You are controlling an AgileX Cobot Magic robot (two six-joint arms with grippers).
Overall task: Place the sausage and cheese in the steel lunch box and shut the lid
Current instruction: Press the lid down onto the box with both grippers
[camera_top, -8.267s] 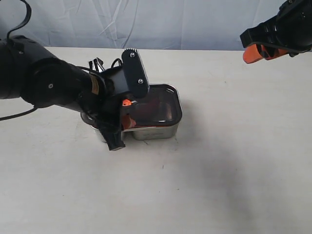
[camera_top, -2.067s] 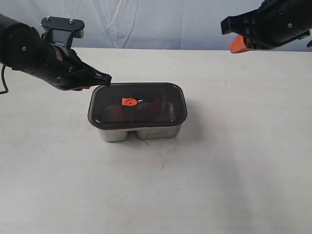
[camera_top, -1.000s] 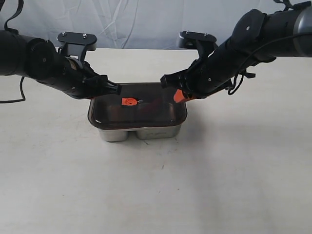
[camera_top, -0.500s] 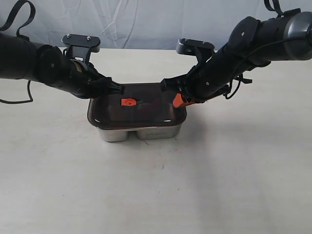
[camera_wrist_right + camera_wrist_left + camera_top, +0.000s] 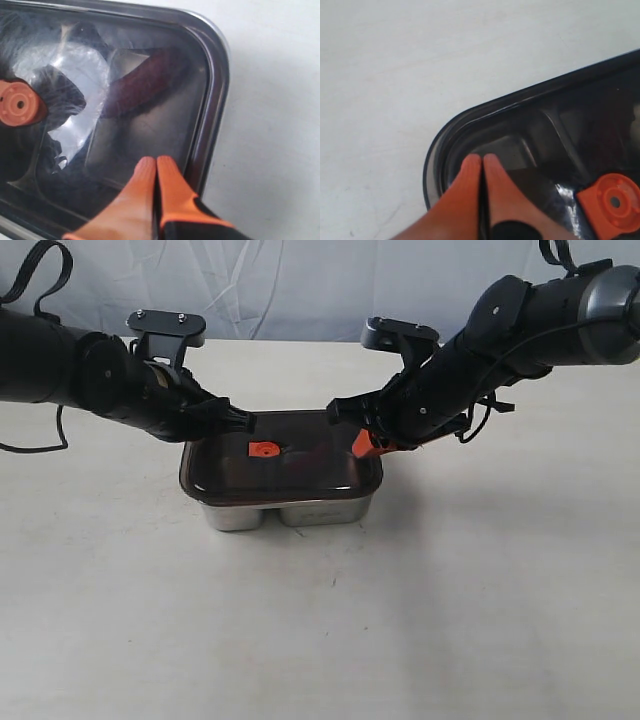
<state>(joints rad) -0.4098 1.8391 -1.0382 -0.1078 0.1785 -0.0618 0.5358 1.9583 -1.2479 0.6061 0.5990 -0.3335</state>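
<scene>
The steel lunch box (image 5: 300, 511) stands mid-table with the dark translucent lid (image 5: 300, 465) lying flat on it, its orange valve tab (image 5: 264, 449) near the centre. Through the lid the red sausage (image 5: 145, 80) shows dimly; the cheese is hidden. My left gripper (image 5: 482, 160) is shut with nothing in it, its tips on the lid (image 5: 560, 125) near one corner. My right gripper (image 5: 156, 162) is shut and empty too, tips on the lid (image 5: 150, 115) near the opposite end, close to the rim. In the exterior view the left gripper (image 5: 240, 422) and right gripper (image 5: 362, 443) flank the box.
A pale tabletop (image 5: 330, 620) stretches all round the box. A wrinkled light-blue backdrop (image 5: 300, 285) hangs behind the table's far edge. Both dark arms reach in over the back half of the table.
Over the last second both shut grippers stayed almost still on the two ends of the lid; the right one shifted only slightly. Earlier the left gripper set the lid on the box.
</scene>
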